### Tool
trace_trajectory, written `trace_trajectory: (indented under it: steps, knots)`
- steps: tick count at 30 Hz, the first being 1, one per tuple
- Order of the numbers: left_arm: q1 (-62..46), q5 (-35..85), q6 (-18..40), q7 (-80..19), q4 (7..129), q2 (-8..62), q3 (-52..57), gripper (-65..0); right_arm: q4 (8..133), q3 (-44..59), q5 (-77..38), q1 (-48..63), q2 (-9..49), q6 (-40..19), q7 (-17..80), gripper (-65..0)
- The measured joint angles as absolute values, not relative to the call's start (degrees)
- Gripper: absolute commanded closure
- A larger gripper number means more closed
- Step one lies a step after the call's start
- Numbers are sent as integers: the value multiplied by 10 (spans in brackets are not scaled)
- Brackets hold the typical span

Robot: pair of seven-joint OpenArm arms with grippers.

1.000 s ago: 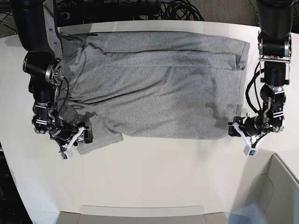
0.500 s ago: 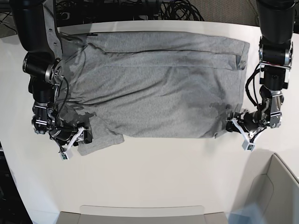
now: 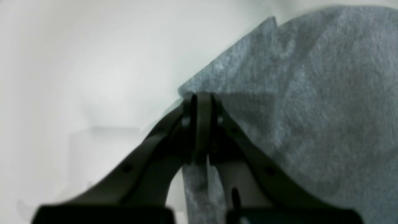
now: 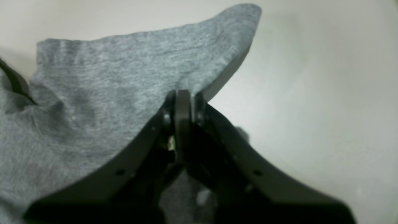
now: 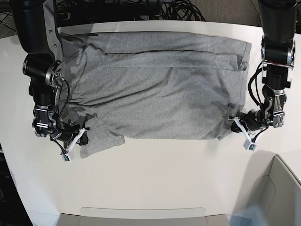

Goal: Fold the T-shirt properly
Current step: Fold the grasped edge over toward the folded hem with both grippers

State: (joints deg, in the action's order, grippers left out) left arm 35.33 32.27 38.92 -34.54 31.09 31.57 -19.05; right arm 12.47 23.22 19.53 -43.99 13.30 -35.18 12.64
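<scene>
Left wrist view: the left gripper [image 3: 202, 102] has its dark jaws pressed together on an edge of the grey T-shirt [image 3: 311, 109]. A strip of cloth runs down between the jaws, and the rest of the fabric fills the right side. To the left lies bare white table [image 3: 77, 77], open room.

Right wrist view: the right gripper [image 4: 183, 99] is clamped on the T-shirt [image 4: 108, 93] near a pointed corner of cloth that rises to the upper right. Fabric spreads left; pale table [image 4: 326, 93] is free on the right.

Base view: the T-shirt [image 5: 160, 84] lies spread flat across the far half of the table [image 5: 155, 179], plain side up, its far edge close to the table's far rim. The left gripper [image 5: 239, 123] pinches the near corner on this view's right; the right gripper [image 5: 77, 136] pinches the sleeve at the near left. The near half of the table is open. A pale bin [image 5: 277, 193] stands at the near right corner, and black cables [image 5: 178, 9] lie beyond the far edge.

A second ago both sets of jaws stood about half open beside the cloth; now both have closed on it, and the left gripper has moved inward onto the hem.
</scene>
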Motion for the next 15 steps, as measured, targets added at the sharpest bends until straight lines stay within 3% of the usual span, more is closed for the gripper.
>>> trace_trajectory:
  steps: [5,15]
  knots:
    - [342,312,395,-374,308,311,-90,0,140,232,202,-446,131,-353,139,0]
    - [342,310,393,-373,307,312,-83,0,342,232,199,-416,93,-356,250,0]
